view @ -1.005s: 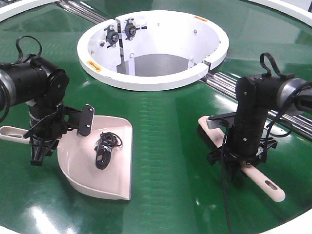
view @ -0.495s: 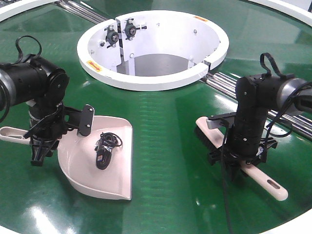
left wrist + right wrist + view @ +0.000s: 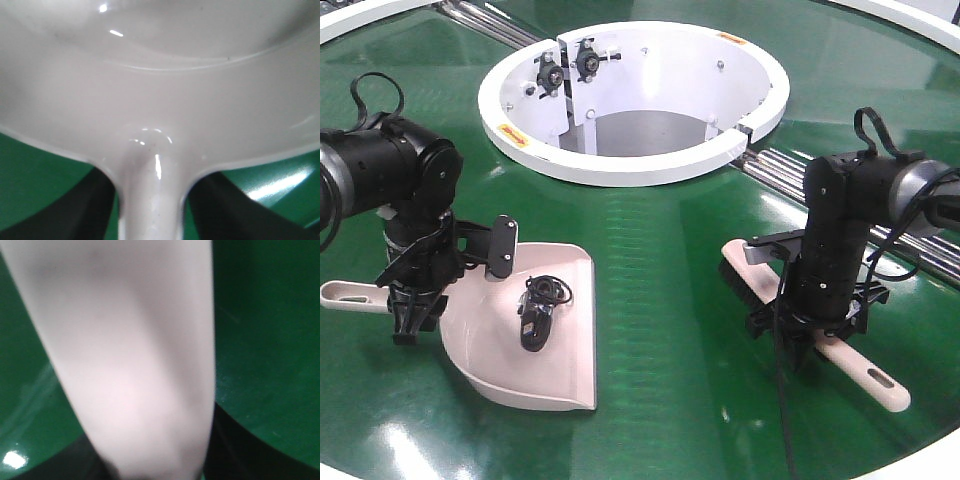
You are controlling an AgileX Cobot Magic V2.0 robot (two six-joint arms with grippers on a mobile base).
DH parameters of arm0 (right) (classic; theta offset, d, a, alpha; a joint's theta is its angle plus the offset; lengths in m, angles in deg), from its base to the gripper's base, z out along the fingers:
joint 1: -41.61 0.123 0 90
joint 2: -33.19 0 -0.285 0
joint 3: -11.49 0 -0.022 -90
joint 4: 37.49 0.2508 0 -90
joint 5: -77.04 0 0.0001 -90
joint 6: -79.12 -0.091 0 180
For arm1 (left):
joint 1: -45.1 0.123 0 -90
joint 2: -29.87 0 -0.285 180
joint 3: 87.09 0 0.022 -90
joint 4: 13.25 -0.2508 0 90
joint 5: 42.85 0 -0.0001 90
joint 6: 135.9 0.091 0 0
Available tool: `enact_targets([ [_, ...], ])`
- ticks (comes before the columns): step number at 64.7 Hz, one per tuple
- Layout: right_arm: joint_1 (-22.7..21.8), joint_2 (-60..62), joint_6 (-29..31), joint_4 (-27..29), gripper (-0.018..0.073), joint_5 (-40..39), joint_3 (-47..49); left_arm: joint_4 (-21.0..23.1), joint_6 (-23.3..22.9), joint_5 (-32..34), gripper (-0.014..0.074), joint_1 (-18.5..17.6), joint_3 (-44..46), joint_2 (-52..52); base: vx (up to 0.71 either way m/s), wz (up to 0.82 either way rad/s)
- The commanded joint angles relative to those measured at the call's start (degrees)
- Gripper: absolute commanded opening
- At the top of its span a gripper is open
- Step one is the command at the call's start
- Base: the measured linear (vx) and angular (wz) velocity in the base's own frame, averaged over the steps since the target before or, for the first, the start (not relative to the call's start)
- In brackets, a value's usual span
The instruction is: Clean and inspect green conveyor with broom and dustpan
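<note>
Green conveyor (image 3: 660,260) — black tangle (image 3: 538,310) inside dustpan (image 3: 560,375)

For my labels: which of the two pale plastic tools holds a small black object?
The dustpan, the wide scoop in the left gripper; the narrow broom in the right gripper holds nothing.

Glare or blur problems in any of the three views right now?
Front view: sharp, ceiling-light glare patches on the conveyor. Left wrist view: dustpan fills the frame, soft, with small bright highlights. Right wrist view: broom handle badly out of focus, edges smeared, one glare spot on green at lower left.
</note>
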Motion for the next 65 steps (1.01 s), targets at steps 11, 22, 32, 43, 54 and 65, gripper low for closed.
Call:
enact_targets([
  [11,-0.39,5.39,0.78,0.0,0.0314,3.86,1.19,0.42,-2.52,-1.59,0.0451,-0.5,1.4,-3.26,0.0,0.0],
  [22,-0.39,7.73,0.92,0.0,0.0314,3.9,1.19,1.85,-4.68,-1.58,0.0451,-0.5,1.35,-4.53,0.0,0.0],
  [32,-0.39,10.71,0.85,-1.15,0.0314,3.96,1.19,3.24,-4.68,-1.58,0.0451,-0.5,1.35,-7.46,0.0,0.0],
  [43,-0.39,15.24,0.67,-2.13,0.0314,3.82,1.19,6.43,-4.68,-1.58,0.0451,-0.5,1.35,-11.54,0.0,0.0],
  [54,-0.39,20.96,0.72,-2.46,0.0314,1.75,1.19,9.45,-4.68,-1.52,0.0451,-0.5,1.35,-17.91,0.0,0.0],
  [65,-0.39,27.91,0.72,-2.6,0.0314,-2.24,1.19,12.62,-4.68,-0.05,0.0451,-0.5,1.35,-24.01,0.0,0.0],
])
